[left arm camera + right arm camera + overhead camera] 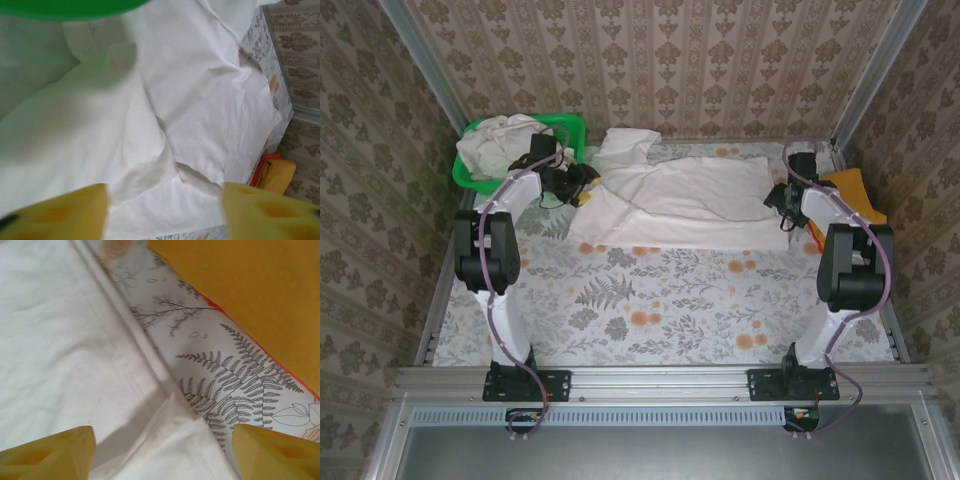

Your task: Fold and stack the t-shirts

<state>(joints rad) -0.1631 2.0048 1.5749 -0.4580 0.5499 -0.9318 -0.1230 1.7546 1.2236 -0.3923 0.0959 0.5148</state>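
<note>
Rumpled off-white t-shirt point(690, 195) flat at centre, orange t-shirt point(855, 190) far right.

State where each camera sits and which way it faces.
Top external: above, behind the bases, looking down on the table; left gripper and right gripper show.
Left wrist: on that wrist, facing the white t-shirt; yellow fingers show.
Right wrist: likewise, facing its hem and the orange t-shirt; yellow fingers show.
All three share the white t-shirt.
</note>
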